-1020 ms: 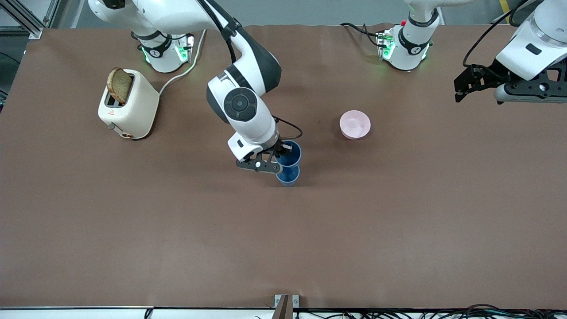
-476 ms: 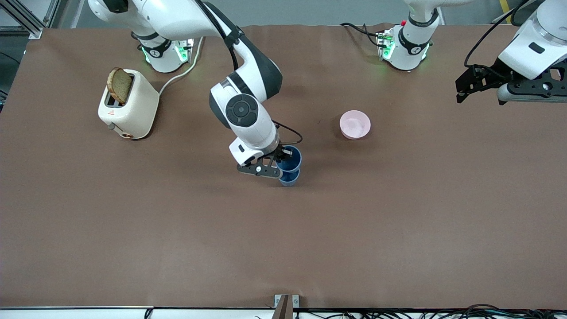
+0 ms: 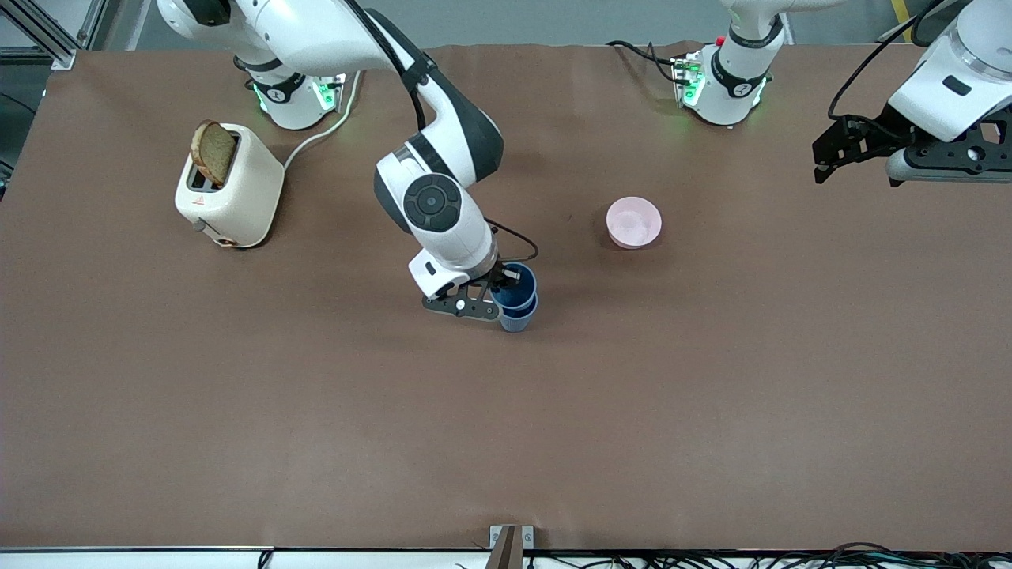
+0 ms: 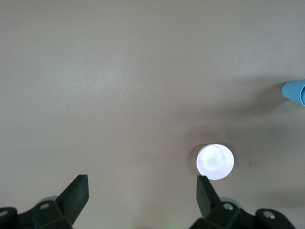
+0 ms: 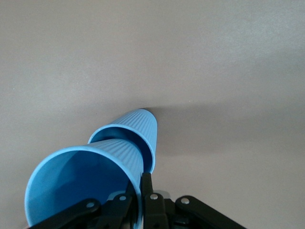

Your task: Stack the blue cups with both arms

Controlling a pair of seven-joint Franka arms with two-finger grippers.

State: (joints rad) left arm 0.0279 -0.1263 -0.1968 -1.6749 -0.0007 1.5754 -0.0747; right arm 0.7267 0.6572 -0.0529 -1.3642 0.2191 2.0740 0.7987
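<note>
Toaster with one bread slice at right arm's end. Right gripper pinches the rim of the upper blue cup, its base hidden inside the lower blue cup mid-table: two cups, nested. One pink bowl nearby. Left gripper waits, fingers spread, empty, partly cut off.
</note>
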